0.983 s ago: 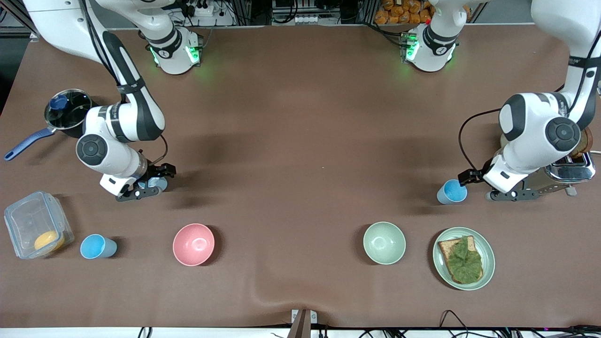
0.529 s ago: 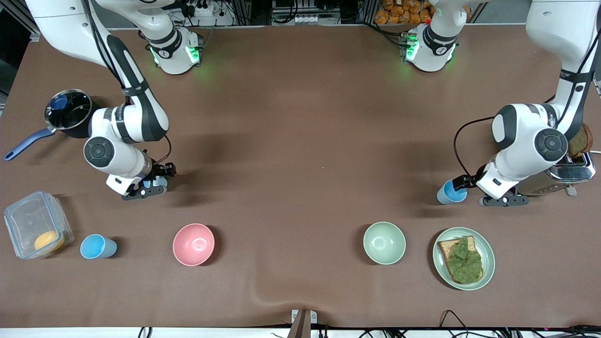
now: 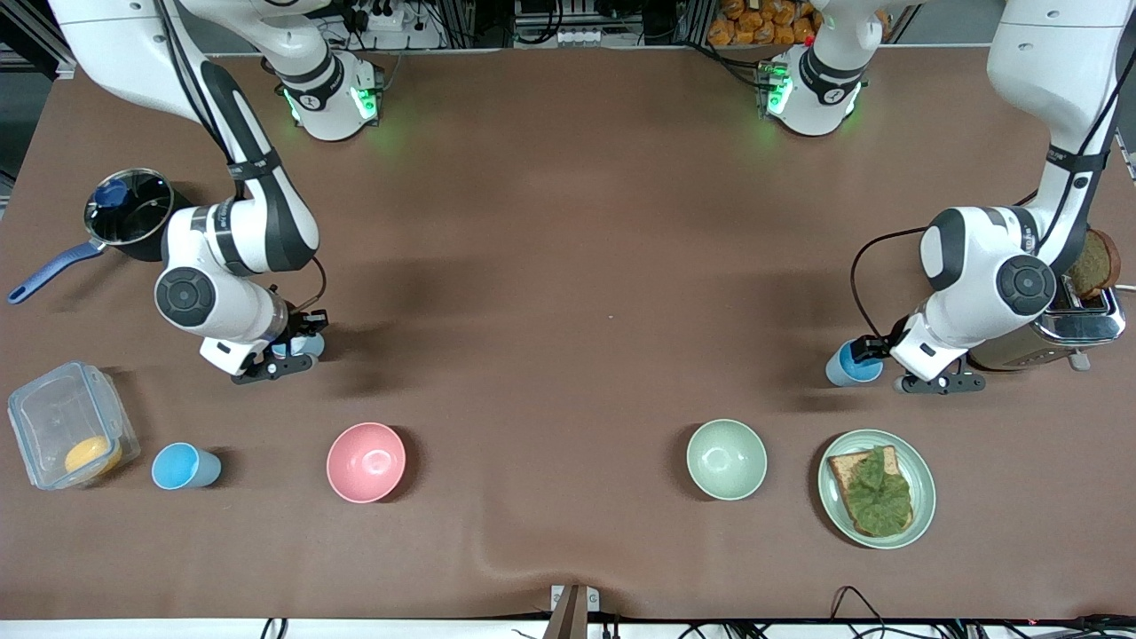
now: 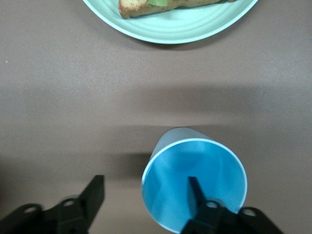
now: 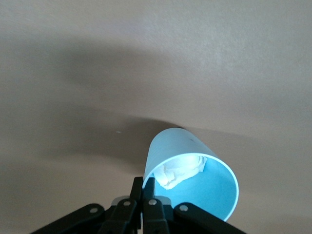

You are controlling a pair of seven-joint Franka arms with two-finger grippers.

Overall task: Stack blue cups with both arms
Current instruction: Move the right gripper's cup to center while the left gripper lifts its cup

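A: Right, blue cups first. How many, and where?

B: Three. One (image 3: 851, 364) stands on the worktop (image 3: 568, 266) at the left arm's end, just beside the toaster (image 3: 1061, 333) and farther from the front camera than the plate (image 3: 923, 497). One (image 3: 306, 344) sits at the right arm's end, mostly hidden under that arm's wrist. One (image 3: 184, 466) stands alone beside the clear plastic box (image 3: 67, 435), nearer the camera.

A: Left hand?

B: The left hand (image 4: 146, 200) straddles the first cup's rim: one finger (image 4: 197, 192) inside the cup (image 4: 195, 190), the other outside and apart from the wall. Part open, nothing gripped.

A: Right hand?

B: The right hand (image 5: 144, 192) has its two fingers pressed together on the rim of its cup (image 5: 192, 178), pinching the wall. A bit of crumpled white stuff (image 5: 178, 170) lies inside that cup.

A: Other stock?

B: Pink bowl (image 3: 366, 461) and pale green bowl (image 3: 726, 459), both nearer the camera than the held cups. Plate carries a slice of toast with a lettuce leaf (image 3: 874, 491). Box holds something round and orange (image 3: 91, 454). Dark saucepan with a blue handle (image 3: 124, 217) beside the right arm's forearm.
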